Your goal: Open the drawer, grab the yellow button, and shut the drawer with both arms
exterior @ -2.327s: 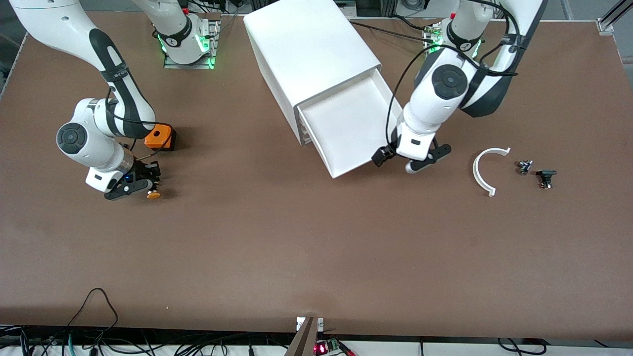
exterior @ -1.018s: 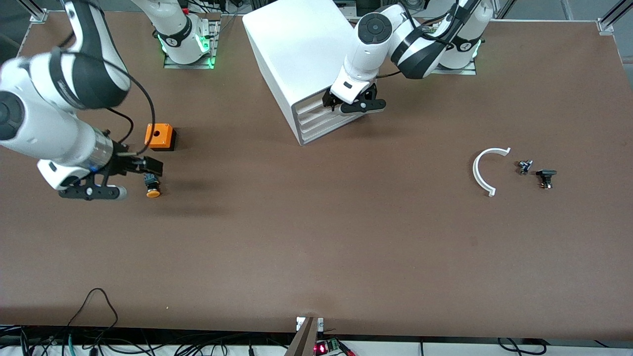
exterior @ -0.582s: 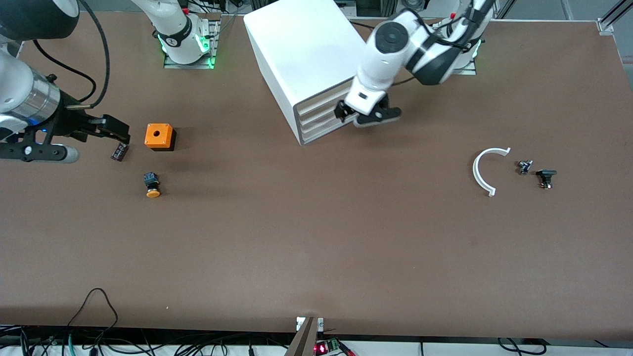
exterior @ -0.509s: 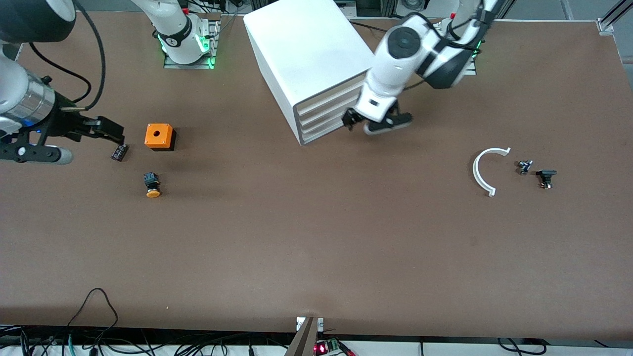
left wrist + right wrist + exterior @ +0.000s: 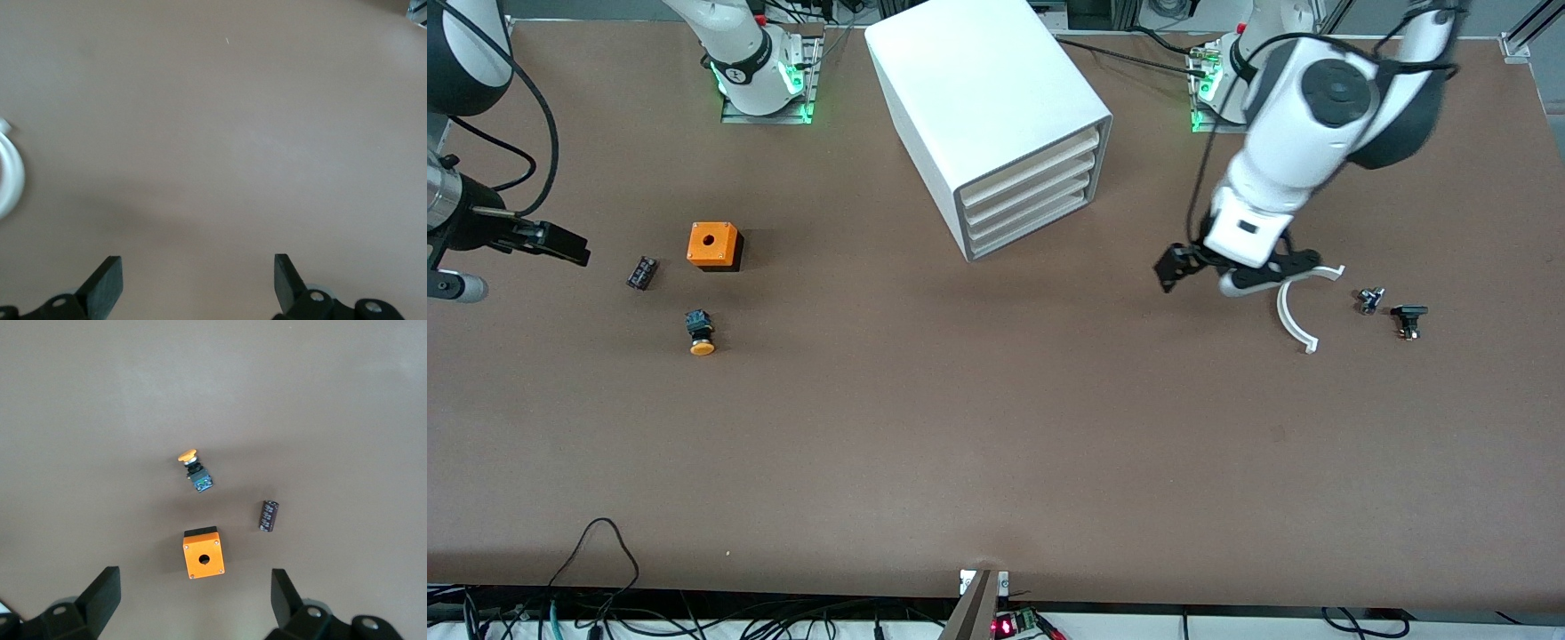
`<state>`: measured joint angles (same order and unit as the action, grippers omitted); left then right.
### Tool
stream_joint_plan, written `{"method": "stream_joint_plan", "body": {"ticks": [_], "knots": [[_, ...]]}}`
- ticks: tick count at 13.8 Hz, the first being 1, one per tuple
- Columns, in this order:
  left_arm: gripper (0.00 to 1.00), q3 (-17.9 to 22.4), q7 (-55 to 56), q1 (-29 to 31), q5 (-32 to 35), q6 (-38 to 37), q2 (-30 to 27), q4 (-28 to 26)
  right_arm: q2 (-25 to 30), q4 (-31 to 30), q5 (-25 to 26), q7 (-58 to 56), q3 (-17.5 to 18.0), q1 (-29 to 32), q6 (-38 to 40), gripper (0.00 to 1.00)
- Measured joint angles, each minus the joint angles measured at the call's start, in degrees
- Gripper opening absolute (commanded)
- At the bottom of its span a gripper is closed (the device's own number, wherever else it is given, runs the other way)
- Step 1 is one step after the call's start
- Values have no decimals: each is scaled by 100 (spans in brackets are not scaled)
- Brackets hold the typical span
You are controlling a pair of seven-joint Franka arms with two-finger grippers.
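Since the earlier frame the left gripper (image 5: 1238,274) has swung from the cabinet (image 5: 987,116) to the middle right of the frame, over the white arc (image 5: 1291,313), jaws spread, empty. The right gripper (image 5: 511,258), at the left edge, also gapes empty. All drawers (image 5: 1027,191) sit shut. The button (image 5: 700,332) lies left of centre, below the orange cube (image 5: 713,245). No legible writing.

Drawer (image 5: 1024,182) apparently shut, button (image 5: 701,333) on table (image 5: 996,444)

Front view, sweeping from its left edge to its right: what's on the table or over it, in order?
Right gripper → black ribbed block → button → orange cube → cabinet → left gripper → white arc piece → small metal part → black part.
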<state>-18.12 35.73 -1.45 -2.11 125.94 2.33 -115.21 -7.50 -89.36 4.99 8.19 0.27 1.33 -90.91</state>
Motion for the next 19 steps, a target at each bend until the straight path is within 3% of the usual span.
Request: {"method": "stream_joint_plan", "body": {"ticks": [8,12,14,19], "knots": [[100,1361,-3196,58,0,-2317,-82,1621,53,-81,-1,-462,-165,-118,-14,100],[100,1799,-3741,77,0,-2694,-147,1973,186,-188,-1,-676,-178,-136,-111,100],[100,1967,-4018,88,0,-2732,-181,2051,420,-551,-2,-691,-178,-151,-421,100],[100,2042,-4161,135,0,-2779,-256,2074,965,-1213,-54,-742,-178,-158,-639,100]]}}
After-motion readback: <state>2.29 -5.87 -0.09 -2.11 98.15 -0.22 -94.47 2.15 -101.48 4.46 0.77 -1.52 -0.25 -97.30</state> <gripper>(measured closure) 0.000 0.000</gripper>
